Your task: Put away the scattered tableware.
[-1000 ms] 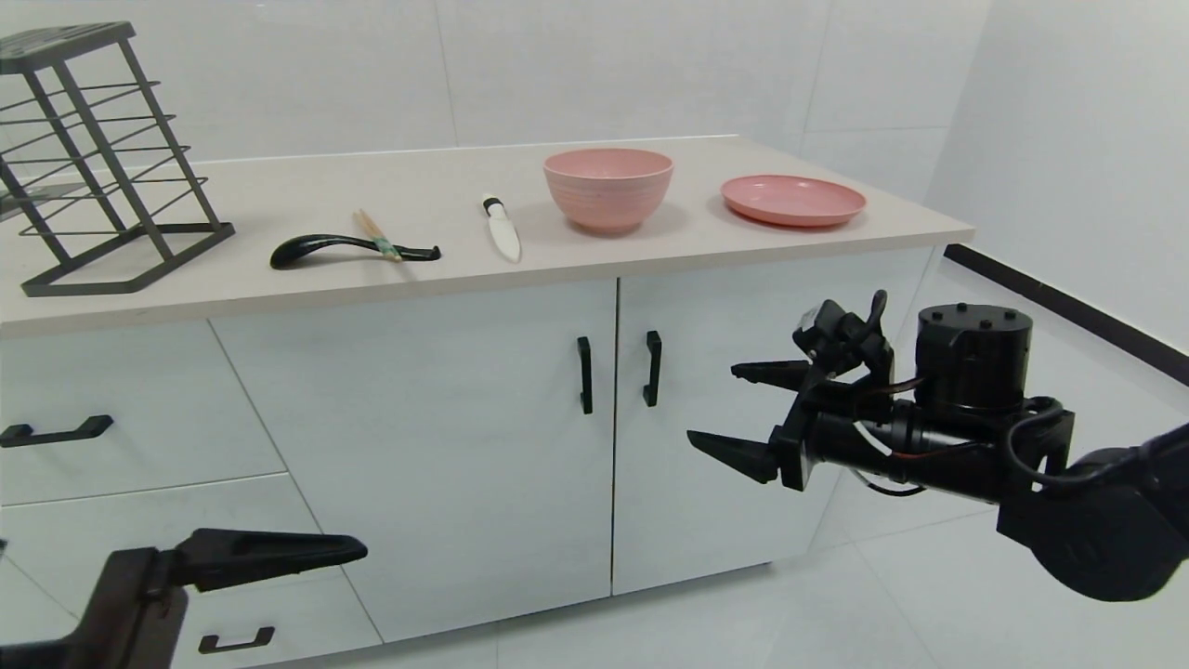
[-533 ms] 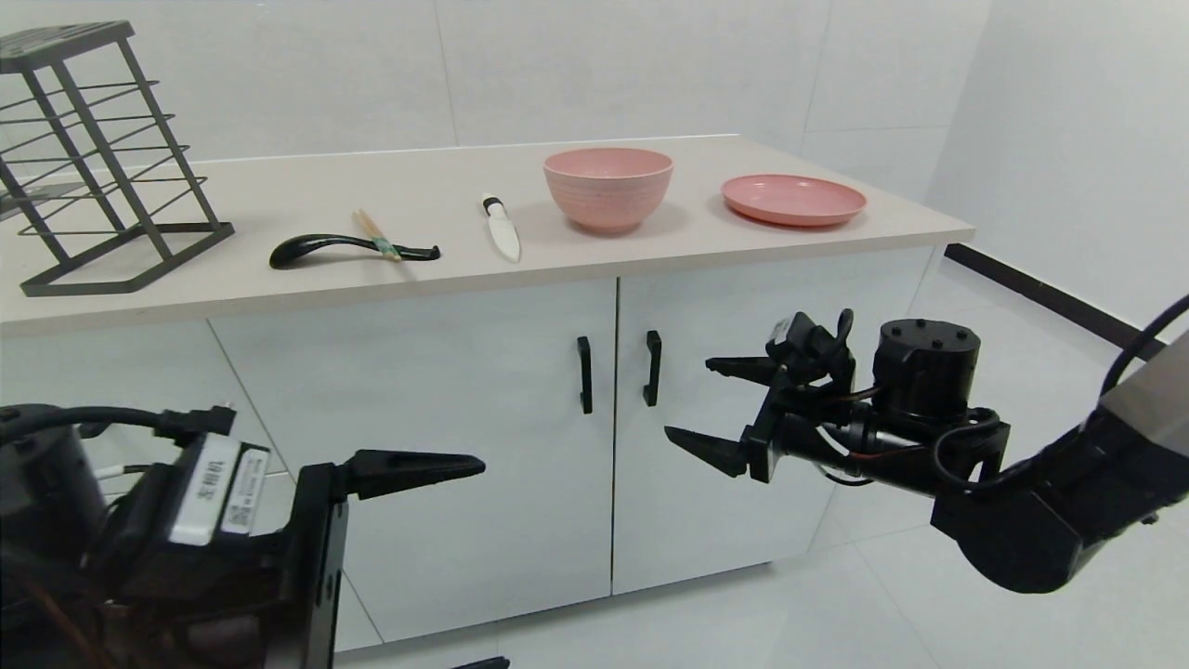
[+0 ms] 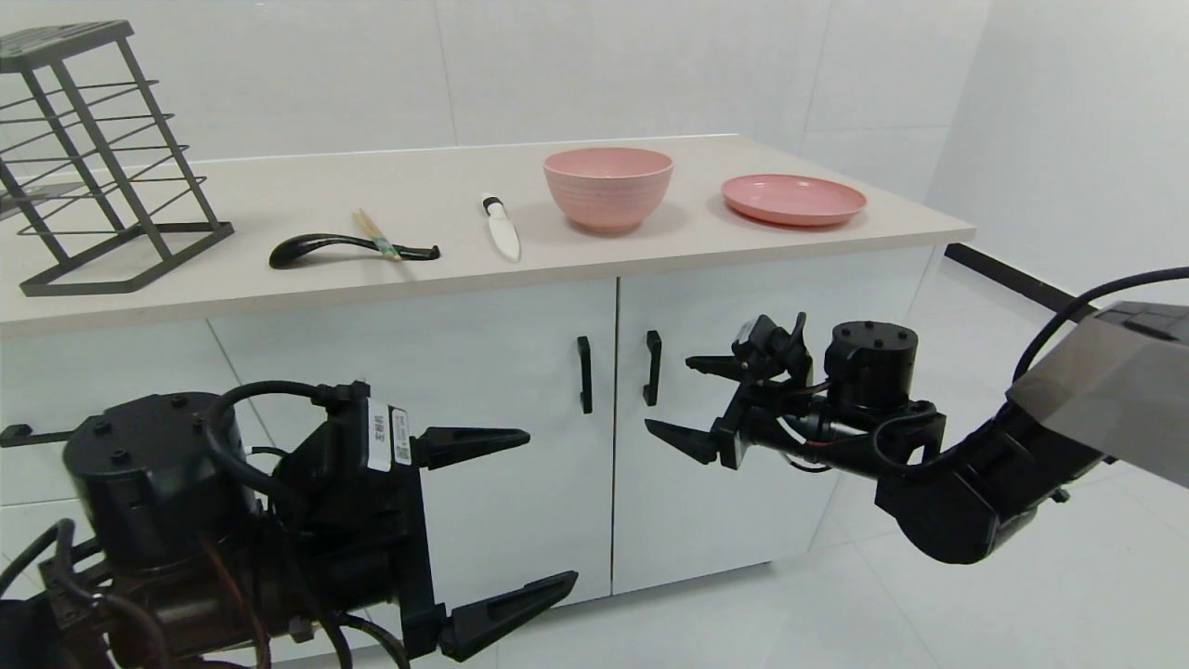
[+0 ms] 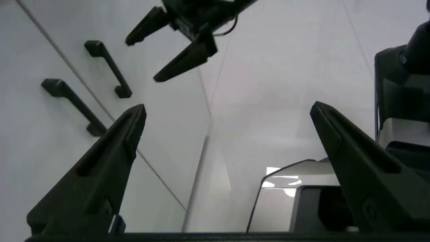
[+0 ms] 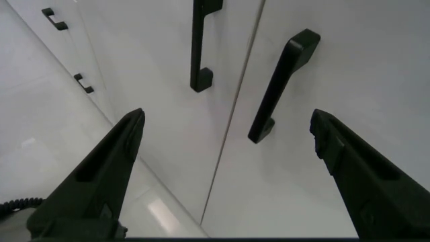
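- My left gripper: fingers spread wide with nothing between them. It is held low, below counter height, in front of the left cabinet door.
- My right gripper: fingers also wide apart and empty. It is held in front of the right cabinet door, tips pointing toward the handles, near them but not touching.
- One left door handle and one right door handle: black upright bars, side by side at the seam between the doors. In the right wrist view both sit beyond the gap between my fingers.
- One countertop: pale, and all the tableware lies on it.
- One pink bowl: upright, right of the counter's middle.
- One pink plate: lying flat, right of the bowl and apart from it, near the counter's right end.
- One knife: white with a dark band, lying flat just left of the bowl without touching it.
- One black spoon: lying flat, left of the knife, scoop end toward the rack.
- One pair of chopsticks: lying across the spoon's handle.
- One black wire rack: standing at the counter's left end, apart from the spoon.
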